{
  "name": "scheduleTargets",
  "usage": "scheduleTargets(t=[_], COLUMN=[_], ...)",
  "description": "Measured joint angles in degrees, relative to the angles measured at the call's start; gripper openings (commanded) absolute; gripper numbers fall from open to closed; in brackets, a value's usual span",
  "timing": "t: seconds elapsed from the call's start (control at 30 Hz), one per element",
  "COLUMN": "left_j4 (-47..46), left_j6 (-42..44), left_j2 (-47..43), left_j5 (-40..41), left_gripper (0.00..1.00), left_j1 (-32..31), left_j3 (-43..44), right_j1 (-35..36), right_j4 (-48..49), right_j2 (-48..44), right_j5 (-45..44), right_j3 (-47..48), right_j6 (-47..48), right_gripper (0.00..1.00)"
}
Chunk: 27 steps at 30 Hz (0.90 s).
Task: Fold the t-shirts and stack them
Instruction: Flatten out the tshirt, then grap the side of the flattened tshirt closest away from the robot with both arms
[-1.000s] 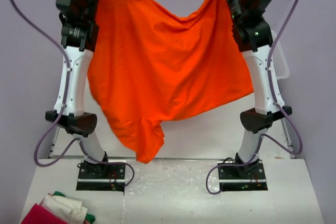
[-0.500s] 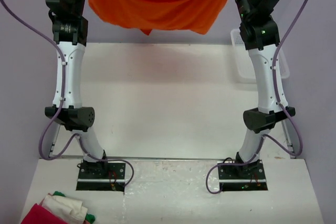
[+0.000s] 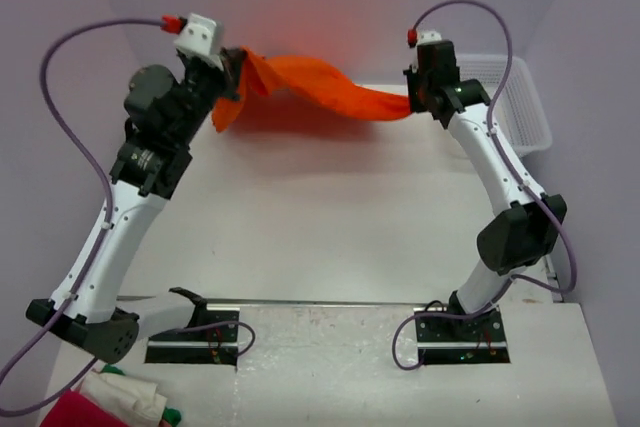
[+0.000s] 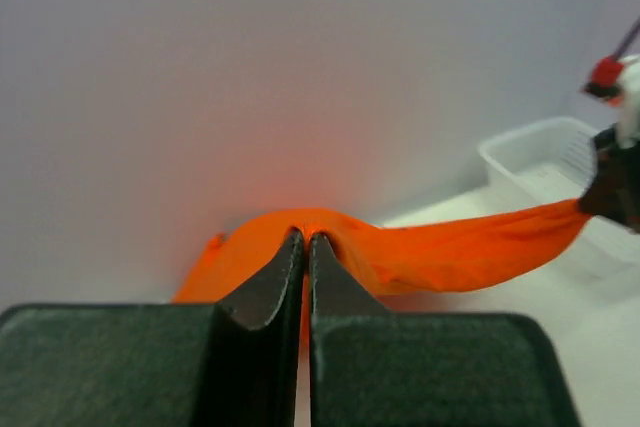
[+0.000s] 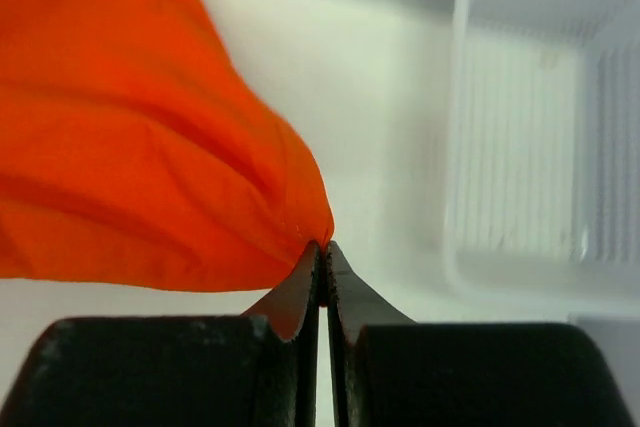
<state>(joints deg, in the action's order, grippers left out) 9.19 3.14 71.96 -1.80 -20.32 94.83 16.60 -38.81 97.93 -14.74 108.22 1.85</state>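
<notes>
**Shirt swung down to the far side, both grips holding**

Top view: a second ago the shirt hung broad as a curtain between raised arms. Now both arms have come down and back. The shirt (image 3: 320, 87) is drawn into a twisted band between the left gripper (image 3: 232, 72) and the right gripper (image 3: 412, 99), over the far part of the table (image 3: 320, 217). I cannot tell whether it touches the table. A basket (image 3: 515, 97) stands far right and a cloth pile (image 3: 110, 402) lies near left.

Left wrist: the jaws are pinched together on an orange fold. The band runs off right towards the other gripper.

Right wrist: the jaws are clamped on a corner of the shirt. The cloth bulges left and the basket sits to the right.

This looks like a swing to lay the shirt out flat. No fold has been made yet, and the bunched cloth may need spreading first.
</notes>
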Motion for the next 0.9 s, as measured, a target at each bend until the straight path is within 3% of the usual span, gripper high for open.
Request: scheduleTargets(t=[0.17,0.33,0.57,0.9], left_j4=[7.6,22.0,28.9,30.3], left_j6=[-15.2,-27.8,-40.8,-44.8], left_j2=[-13.9,-23.9,-33.9,-29.8], left_j5=[3.6,4.7,3.2,0.7], left_gripper=[0.0,0.0,0.0,0.0], left_j1=[-5.0,-5.0,-5.0,-5.0], left_j3=[-30.2,-47.2,-58.8,-59.4], right_j1=[0.2,0.5,1.1,4.0], right_j4=[-7.7,-9.1,-7.9,-7.8], right_j2=[-0.6,-7.1,-12.6,-9.2], right_j5=[-0.7,0.4,1.2,0.8], right_j3=[-19.3,-33.4,-39.4,-44.0], right_j6=[-9.7,-15.8,-18.9,-21.9], right_gripper=[0.0,0.0,0.0,0.0])
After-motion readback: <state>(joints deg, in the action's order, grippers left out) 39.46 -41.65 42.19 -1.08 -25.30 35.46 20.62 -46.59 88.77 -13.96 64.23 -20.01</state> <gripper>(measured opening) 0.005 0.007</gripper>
